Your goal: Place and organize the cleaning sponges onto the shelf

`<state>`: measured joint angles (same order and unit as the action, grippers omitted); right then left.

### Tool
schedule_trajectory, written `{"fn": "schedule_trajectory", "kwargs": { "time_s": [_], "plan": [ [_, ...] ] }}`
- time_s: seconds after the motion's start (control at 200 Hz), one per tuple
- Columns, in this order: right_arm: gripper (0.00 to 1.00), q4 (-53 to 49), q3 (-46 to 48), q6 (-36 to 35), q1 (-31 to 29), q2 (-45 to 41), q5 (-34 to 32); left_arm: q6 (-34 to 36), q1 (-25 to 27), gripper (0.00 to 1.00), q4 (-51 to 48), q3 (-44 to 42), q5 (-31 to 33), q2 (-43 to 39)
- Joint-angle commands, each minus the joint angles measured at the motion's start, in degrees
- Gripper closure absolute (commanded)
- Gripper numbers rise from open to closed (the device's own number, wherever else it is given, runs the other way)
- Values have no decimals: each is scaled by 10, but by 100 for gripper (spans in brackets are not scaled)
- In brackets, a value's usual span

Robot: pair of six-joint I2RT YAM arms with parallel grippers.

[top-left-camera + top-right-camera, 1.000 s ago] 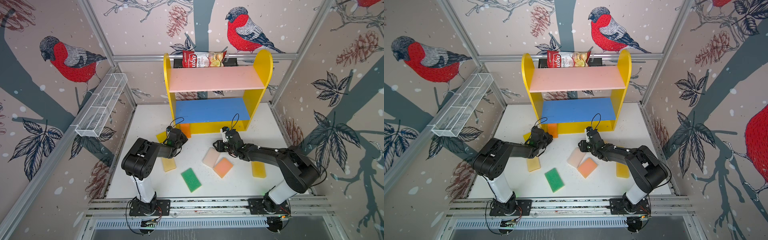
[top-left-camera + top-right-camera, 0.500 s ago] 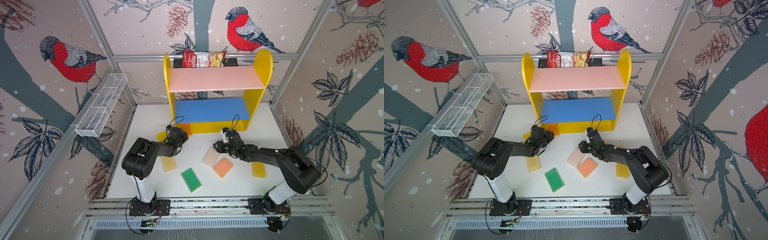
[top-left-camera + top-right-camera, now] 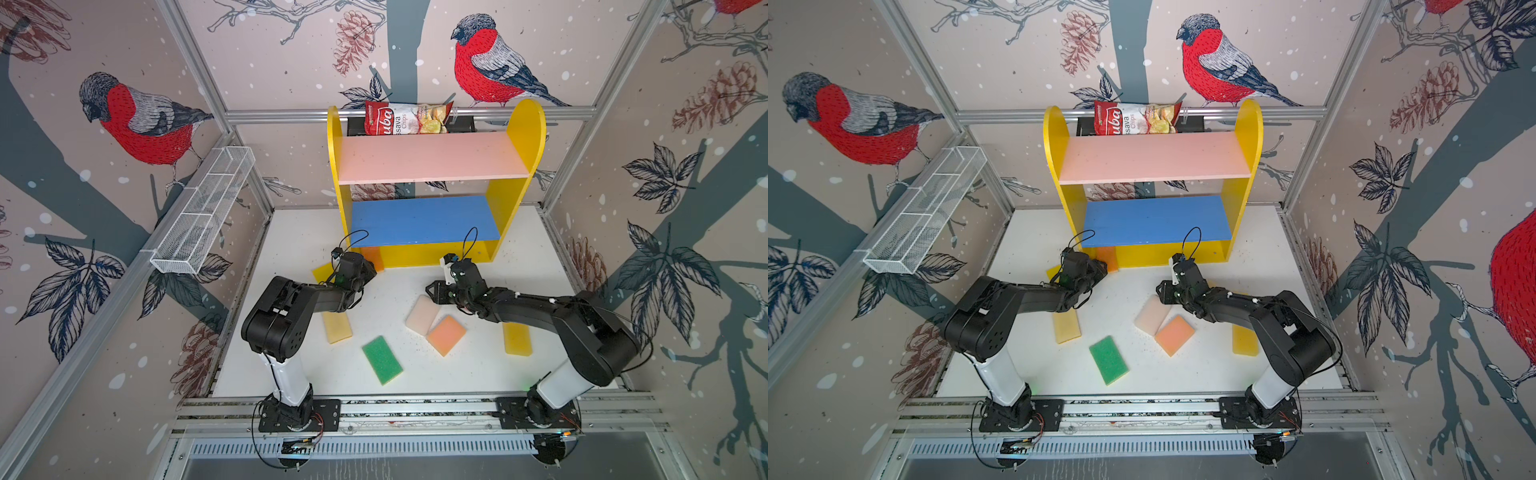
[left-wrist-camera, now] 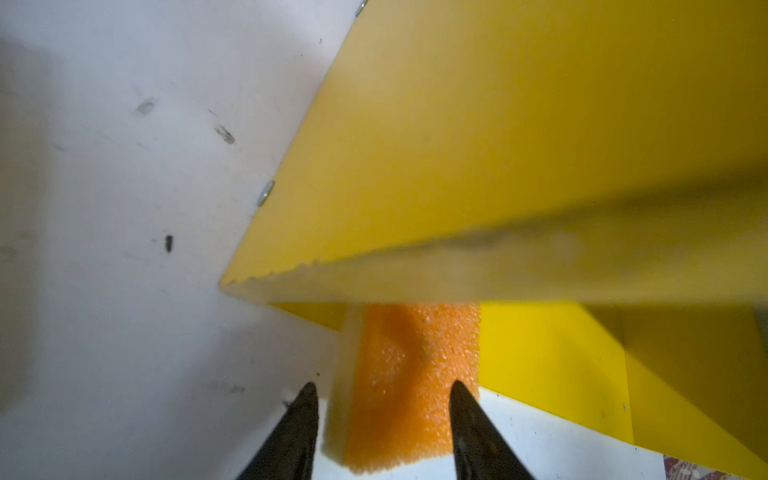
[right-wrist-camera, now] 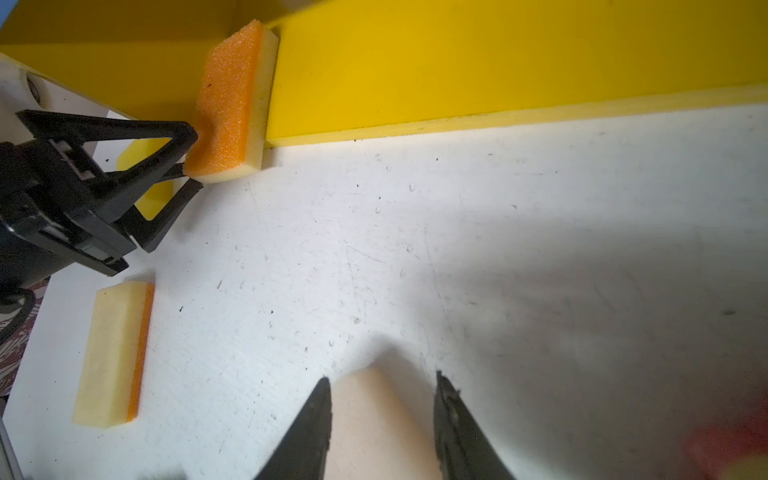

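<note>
The shelf (image 3: 424, 224) stands at the back of the white floor. An orange sponge (image 4: 403, 374) stands on its edge at the shelf's lower left corner (image 3: 376, 258). My left gripper (image 4: 382, 384) is open around it, and its fingers are slack on both sides. A pale cream sponge (image 3: 420, 316) lies flat. My right gripper (image 5: 382, 376) is open, and that sponge's far corner (image 5: 374, 428) sits between its fingers. Loose on the floor lie salmon (image 3: 446, 334), green (image 3: 382, 359), pale yellow (image 3: 337, 328) and yellow (image 3: 516, 338) sponges. Another yellow one (image 3: 322, 272) is partly hidden behind the left wrist.
A red-and-white chips bag (image 3: 407, 118) lies behind the shelf's top. A white wire basket (image 3: 203, 212) hangs on the left wall. Both arms reach low across the floor from the front rail (image 3: 415, 409).
My left gripper has opened around the orange sponge, which stays on its edge against the shelf. The right arm and the other sponges have not moved.
</note>
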<state>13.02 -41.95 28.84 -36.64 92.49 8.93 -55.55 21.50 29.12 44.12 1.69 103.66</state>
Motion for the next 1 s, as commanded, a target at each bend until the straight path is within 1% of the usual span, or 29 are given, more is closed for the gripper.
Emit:
{"fn": "schedule_trajectory", "kwargs": {
  "time_s": [0.0,0.08,0.135,0.185,0.265,0.555,0.7,0.821,0.996],
  "plan": [
    [59,3,-1,-1,0,-3,-1,28,5,59,16,15,-39,15],
    [59,0,2,-1,-1,-4,-3,26,5,77,18,18,-41,21],
    [59,1,5,-2,-1,-4,-4,26,5,87,20,17,-40,22],
    [59,2,6,-1,-1,-3,-4,26,5,93,19,17,-39,22],
    [59,3,6,-2,0,-1,-3,26,5,100,17,15,-38,18],
    [59,7,4,-1,-1,6,-1,21,14,100,23,-21,-53,-19],
    [59,10,5,0,-1,11,1,47,37,100,-1,-18,-37,-37],
    [59,12,3,1,-1,14,4,58,42,100,-12,-3,-28,-29],
    [59,10,6,0,-1,10,3,74,41,100,-23,33,-19,6]
  ]
}}
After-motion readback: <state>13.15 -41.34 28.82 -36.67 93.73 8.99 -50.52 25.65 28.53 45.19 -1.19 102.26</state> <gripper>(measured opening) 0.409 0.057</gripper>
